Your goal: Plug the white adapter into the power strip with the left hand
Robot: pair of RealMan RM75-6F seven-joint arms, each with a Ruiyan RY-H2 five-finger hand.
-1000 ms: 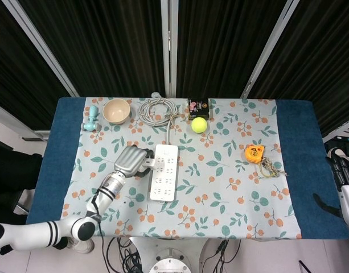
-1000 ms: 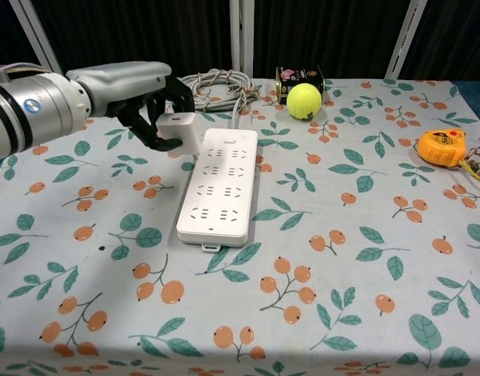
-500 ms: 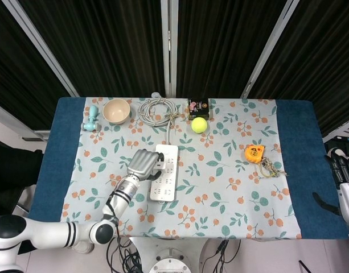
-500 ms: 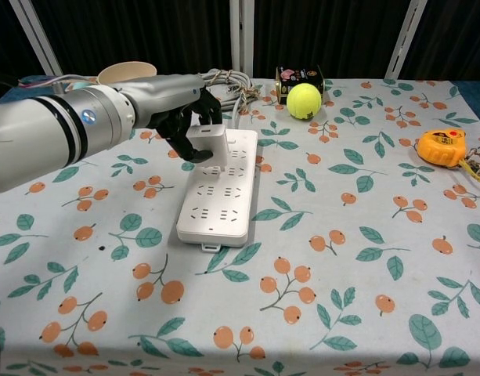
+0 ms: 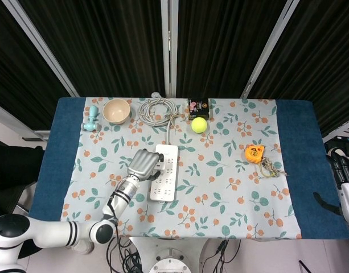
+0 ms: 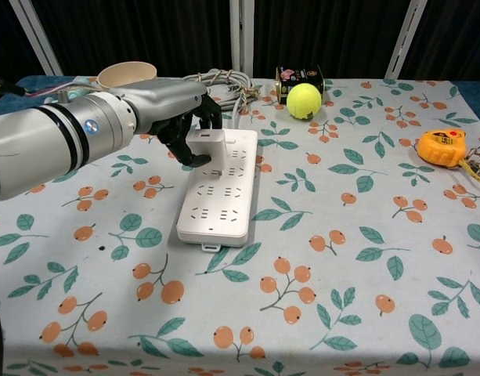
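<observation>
- Head view: the strip (image 5: 165, 173) is seen lying lengthwise on the flowered cloth (image 5: 231, 193) that covers the counter (image 5: 302, 148), its cord running up to a coil (image 5: 155, 109) at the far edge.
- The left hand (image 5: 144, 164) is placed over the strip's left side, fingers curled down; the adapter is seen between its fingertips in this view.
- Along the far edge are seen a teal object (image 5: 92, 118), a bowl (image 5: 116, 110), a dark box (image 5: 198, 107) and a ball (image 5: 198, 124).
- A tape measure (image 5: 254, 153) is found on the right part of the cloth, with a small tangle of keys or chain (image 5: 271, 166) just beside it.
- The right hand (image 5: 344, 173) is seen at the right edge, off the counter; whether its fingers are spread or pressed together cannot be told.
- Chest view: the adapter (image 6: 207, 144) is gripped by the left hand (image 6: 185, 117), fingers wrapped around it from above and behind.
- The adapter is held upright over the far end of the strip (image 6: 220, 186), touching or just above the sockets; which cannot be told.
- The bowl (image 6: 127, 74), coil (image 6: 224, 82), box (image 6: 299, 77), ball (image 6: 304, 101) and tape measure (image 6: 442, 146) are seen behind and to the right.
</observation>
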